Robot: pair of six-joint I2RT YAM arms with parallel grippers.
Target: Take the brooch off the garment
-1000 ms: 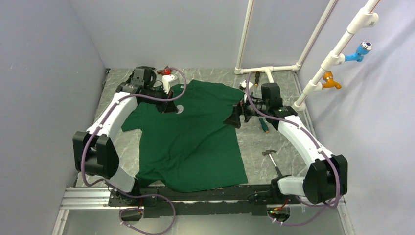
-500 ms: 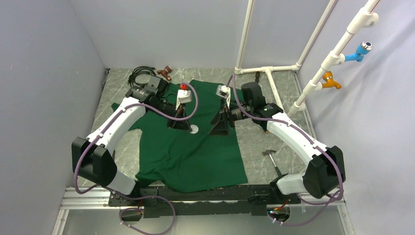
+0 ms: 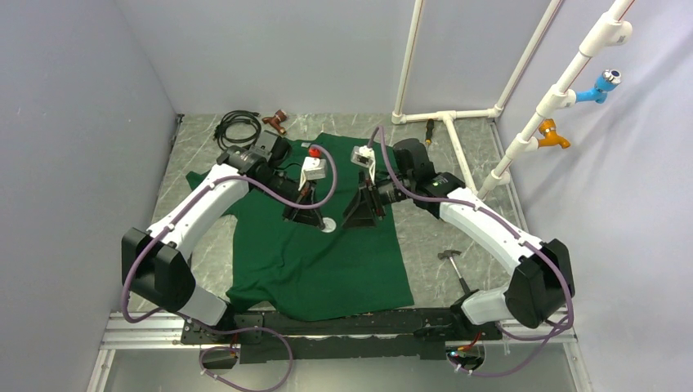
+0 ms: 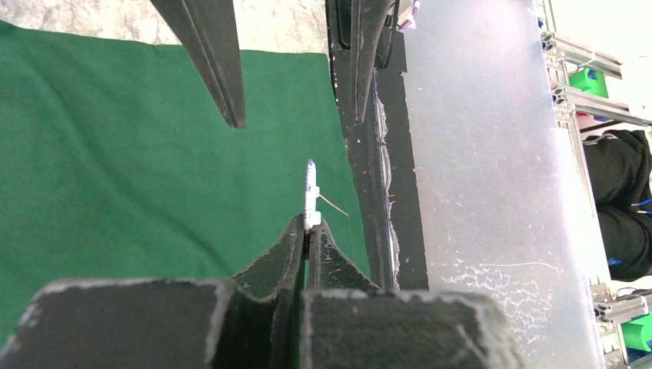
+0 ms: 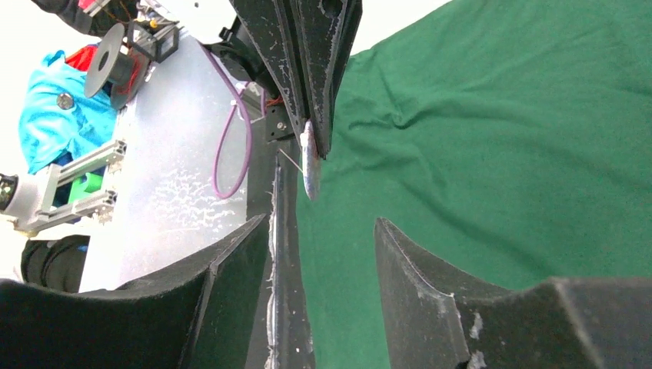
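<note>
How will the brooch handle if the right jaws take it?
Probably stiff and light: the brooch stands edge-on from a pinch in the left jaws. Likely slippery, little rim gripped. Its open pin may snag the shirt.

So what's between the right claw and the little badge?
Nothing: in the right wrist view a bare gap separates the right claw from the badge, with the green shirt behind.

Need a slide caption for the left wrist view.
Left gripper pinches the brooch edge-on, pin exposed, over the green garment; right gripper faces it, fingers apart.
</note>
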